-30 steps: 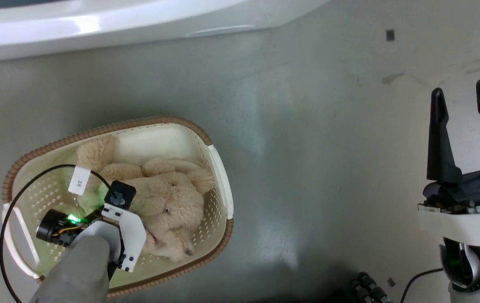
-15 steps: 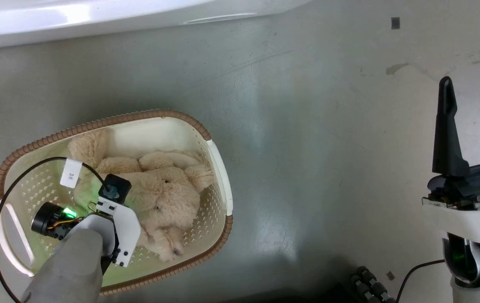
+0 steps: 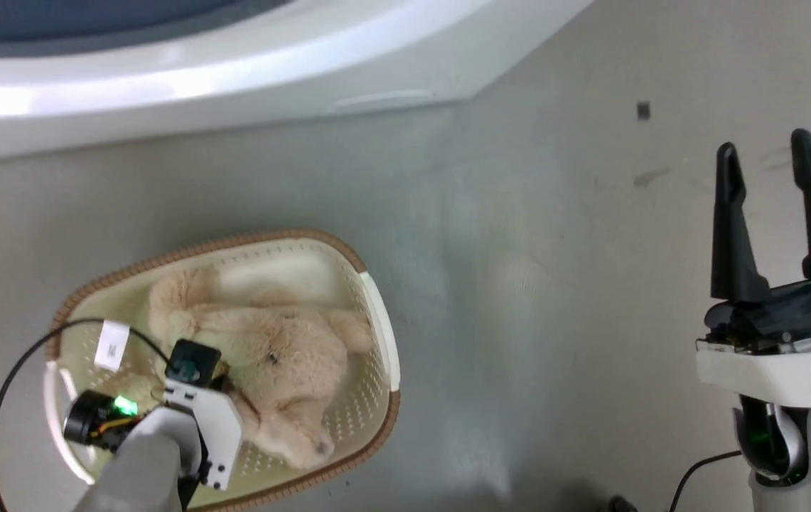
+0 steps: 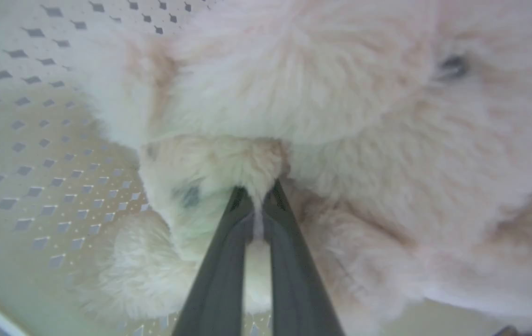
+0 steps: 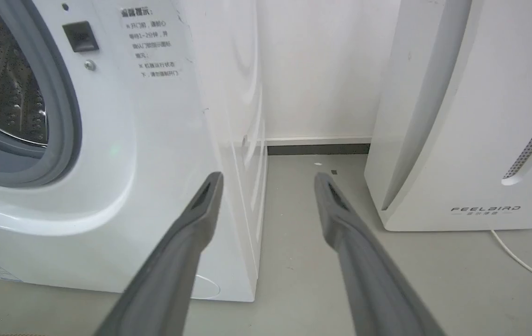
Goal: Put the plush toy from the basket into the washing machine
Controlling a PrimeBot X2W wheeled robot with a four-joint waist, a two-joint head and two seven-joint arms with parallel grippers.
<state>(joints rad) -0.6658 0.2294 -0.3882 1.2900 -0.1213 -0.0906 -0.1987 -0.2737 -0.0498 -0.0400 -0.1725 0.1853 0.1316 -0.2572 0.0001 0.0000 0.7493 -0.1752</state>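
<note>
Left tool clenched on a small fur fold of the toy, which lies in the basket. Right tool released, well clear of the basket. Risk: shallow pinch slips during lifting.

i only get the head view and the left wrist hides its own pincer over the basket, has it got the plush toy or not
Observer: Yes. In the left wrist view the left pincer is shut on a tuft of the fluffy cream-beige plush toy, which lies in the cream perforated plastic basket.
Operator: ok and where it has to go, is that open
Observer: Yes. The right wrist view shows the large white front-loading washing machine with its grey rubber-ringed round opening uncovered and the shiny perforated steel drum visible inside.
</note>
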